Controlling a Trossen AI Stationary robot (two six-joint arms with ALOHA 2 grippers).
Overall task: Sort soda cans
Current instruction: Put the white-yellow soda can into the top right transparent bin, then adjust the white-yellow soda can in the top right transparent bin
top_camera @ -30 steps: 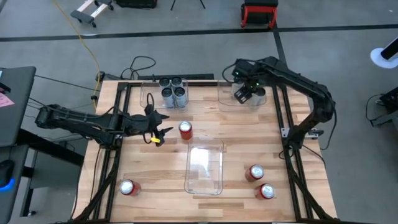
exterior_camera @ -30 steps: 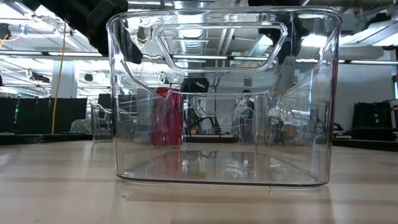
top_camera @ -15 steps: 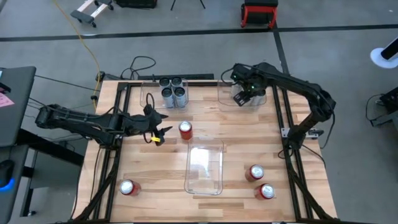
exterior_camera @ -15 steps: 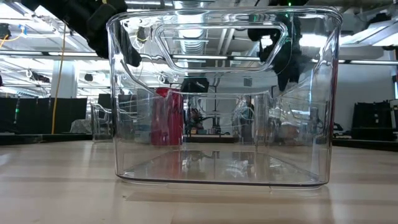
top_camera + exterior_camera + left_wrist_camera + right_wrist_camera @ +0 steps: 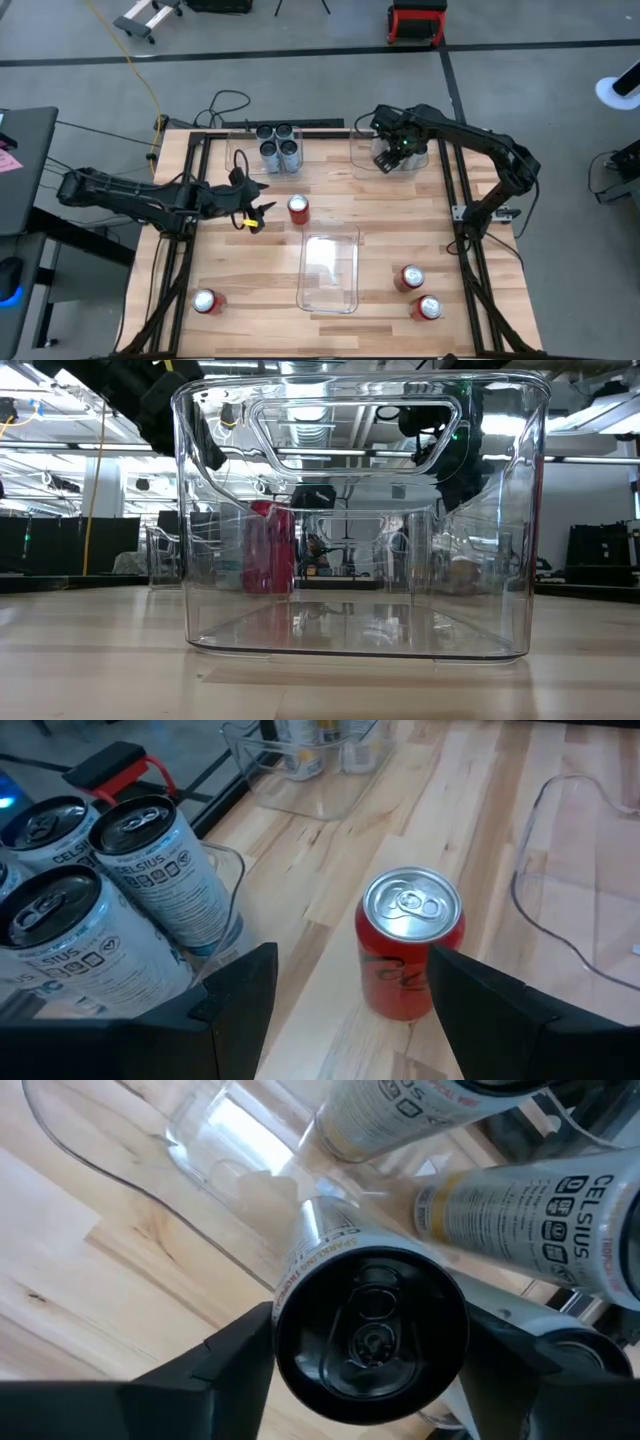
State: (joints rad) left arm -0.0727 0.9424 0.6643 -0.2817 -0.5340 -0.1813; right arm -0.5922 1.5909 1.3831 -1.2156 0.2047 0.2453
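A red soda can (image 5: 298, 208) stands on the table just ahead of my open left gripper (image 5: 262, 207). In the left wrist view that can (image 5: 410, 955) sits a little beyond the fingertips, untouched. My right gripper (image 5: 388, 153) points down into the far right clear bin (image 5: 362, 160) with a dark-topped, pale soda can (image 5: 370, 1330) between its fingers. Other pale cans (image 5: 520, 1200) are in that bin. Several silver cans (image 5: 280, 147) fill the far left bin. Three more red cans (image 5: 205, 300) (image 5: 410, 277) (image 5: 428, 307) stand near the front edge. My right gripper is opening to let go of the dark-topped can, its fingers still at two opposite sides just below its top rim (image 5: 290, 1330), one finger on each side. The fingers come from above, pointing down. The can is upright inside the bin; whether its base rests on the bin floor is hidden by the can itself.
A clear bin (image 5: 330, 270) with nothing in it lies at the table's middle front and fills the low view (image 5: 350, 510). The frame's dark rails (image 5: 455, 200) run along both table sides. Bare wood lies between the middle bin and the far bins.
My right gripper has sunk into the far right bin with the can; it now shows through the middle bin in the low view. The left arm has kept still.
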